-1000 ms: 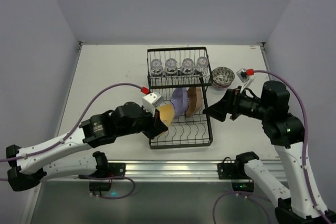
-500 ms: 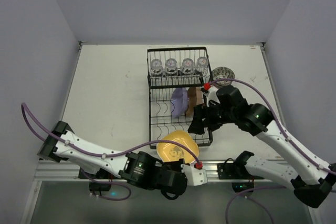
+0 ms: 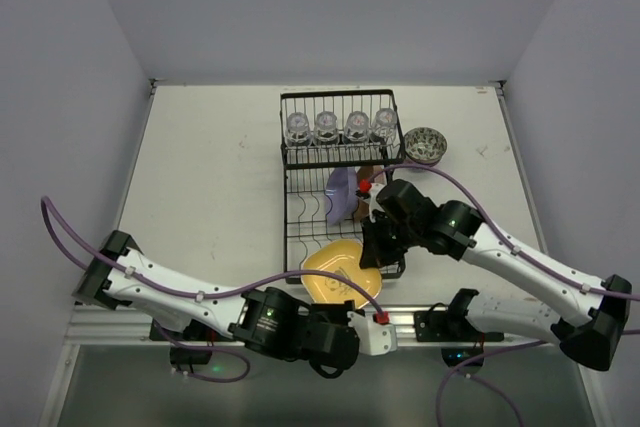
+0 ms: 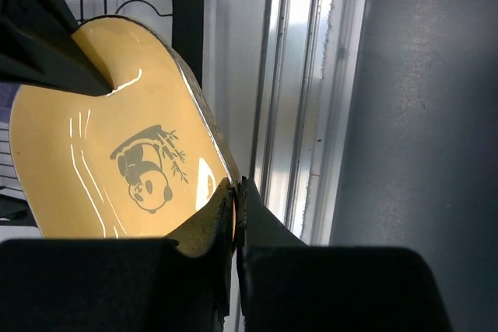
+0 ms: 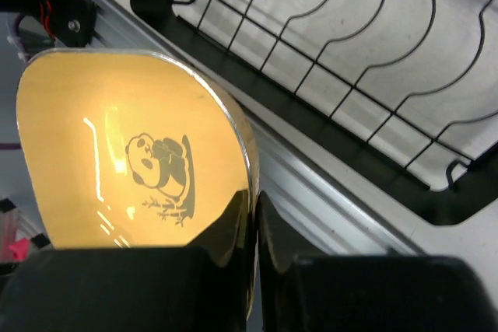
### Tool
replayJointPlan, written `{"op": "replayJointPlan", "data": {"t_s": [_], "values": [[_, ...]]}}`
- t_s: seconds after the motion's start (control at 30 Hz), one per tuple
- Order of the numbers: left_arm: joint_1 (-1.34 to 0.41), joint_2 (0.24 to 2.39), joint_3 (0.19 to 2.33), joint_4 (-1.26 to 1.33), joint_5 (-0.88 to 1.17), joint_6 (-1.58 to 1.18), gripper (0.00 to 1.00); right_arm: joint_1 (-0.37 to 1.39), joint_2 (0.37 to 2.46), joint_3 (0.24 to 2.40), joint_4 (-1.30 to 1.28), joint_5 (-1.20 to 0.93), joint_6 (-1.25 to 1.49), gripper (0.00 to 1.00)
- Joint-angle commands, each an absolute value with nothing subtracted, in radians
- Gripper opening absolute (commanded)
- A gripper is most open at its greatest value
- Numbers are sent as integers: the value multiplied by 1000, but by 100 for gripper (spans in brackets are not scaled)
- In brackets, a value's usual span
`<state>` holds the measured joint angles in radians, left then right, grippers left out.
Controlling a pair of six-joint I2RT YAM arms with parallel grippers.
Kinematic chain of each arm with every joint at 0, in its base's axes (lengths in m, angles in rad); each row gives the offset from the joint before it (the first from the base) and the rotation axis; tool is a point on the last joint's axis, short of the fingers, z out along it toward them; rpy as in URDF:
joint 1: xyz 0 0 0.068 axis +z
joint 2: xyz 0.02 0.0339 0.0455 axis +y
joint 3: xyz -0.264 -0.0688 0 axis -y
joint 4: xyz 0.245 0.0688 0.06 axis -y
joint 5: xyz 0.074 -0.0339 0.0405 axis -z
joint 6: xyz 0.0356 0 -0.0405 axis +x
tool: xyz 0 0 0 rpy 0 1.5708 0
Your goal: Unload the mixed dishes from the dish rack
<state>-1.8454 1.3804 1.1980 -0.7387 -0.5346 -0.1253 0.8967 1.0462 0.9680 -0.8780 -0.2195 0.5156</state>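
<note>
Holding the glossy yellow rounded-square plate (image 3: 335,272), your left gripper (image 4: 236,192) pinches its near rim, your right gripper (image 5: 253,201) its far rim.

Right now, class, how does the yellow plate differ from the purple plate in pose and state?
The yellow plate lies nearly flat, face up, by the dish rack's near end; the purple plate stands on edge inside it. The left gripper and right gripper both pinch the yellow plate's rim; neither holds the purple plate. Both are plates with rounded corners.
</note>
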Motion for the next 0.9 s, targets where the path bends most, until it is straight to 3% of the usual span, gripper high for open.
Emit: {"op": "replayJointPlan", "data": {"t_s": [0.0,0.07,0.1,0.13,0.17,0.4,0.57,0.87], "values": [[-1839,1359,1201,-693,-565,-87,0,910,1046,974,-859,-137,525,0],[-1806,1353,1190,-693,-557,-101,1,910,1022,976,-876,-74,532,0],[-1786,1348,1178,-696,-563,-115,46,904,1008,963,-879,-40,552,0],[-1742,1341,1166,-695,-572,-135,79,891,973,956,-880,-10,563,0],[-1720,1322,1154,-687,-578,-141,98,867,953,944,-884,15,584,0],[-1548,1157,1065,-606,-686,-195,100,487,715,804,-867,60,620,0],[-1453,1054,1068,-647,-771,-265,100,390,595,827,-873,239,653,0],[-1201,1006,1048,-661,-813,-383,100,42,564,784,-818,405,906,0]]}}
